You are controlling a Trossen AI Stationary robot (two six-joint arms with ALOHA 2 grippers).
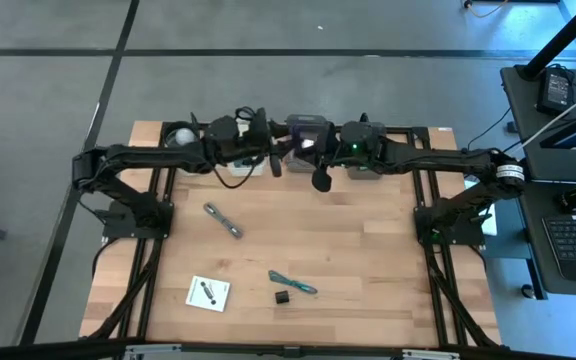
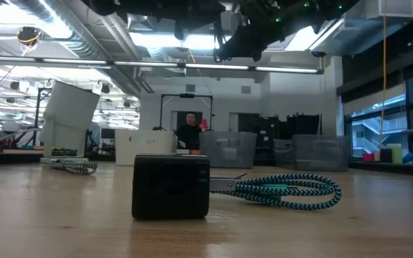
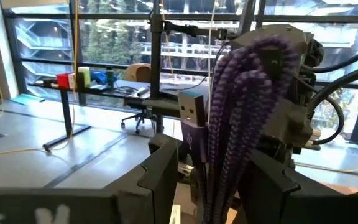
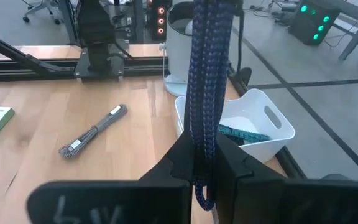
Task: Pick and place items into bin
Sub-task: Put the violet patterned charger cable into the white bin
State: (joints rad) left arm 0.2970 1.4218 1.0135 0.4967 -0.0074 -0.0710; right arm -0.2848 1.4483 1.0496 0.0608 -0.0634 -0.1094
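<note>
A purple braided cable [image 3: 247, 93], bundled in loops with a USB plug [image 3: 191, 111], is held high over the table's far middle. My left gripper [image 3: 213, 171] is closing on it. My right gripper [image 4: 204, 158] is shut on the same dark purple braid [image 4: 210, 74]. In the high view the two grippers [image 1: 273, 160] [image 1: 318, 172] meet near the far edge. The white bin [image 4: 253, 124] stands under the left arm [image 1: 236, 172] with a teal item [image 4: 241, 132] inside. On the table lie a grey cable [image 1: 223, 222], a teal cable [image 1: 293, 283], a black block [image 1: 282, 297] and a white card [image 1: 208, 293]. My left gripper is about to pinch the looped bundle [image 3: 219, 155] between its two fingers, several strands at once. The bundle stands up out of the fingers, lifted clear of the table, with the plug end beside it. My right gripper pinches the braid [image 4: 205, 134] between its two fingers, which lie across the strands. A short loop [image 4: 202, 196] hangs past the fingers and the rest runs up out of the wrist picture. The cable is clear of the table.
A white cylinder [image 4: 185, 37] stands beyond the bin near the far left corner. The black block [image 2: 171, 185] and teal cable [image 2: 285, 190] lie close to the near edge. Bare wood shows between the grey cable and the table's right side. A person [image 2: 189, 129] stands far behind.
</note>
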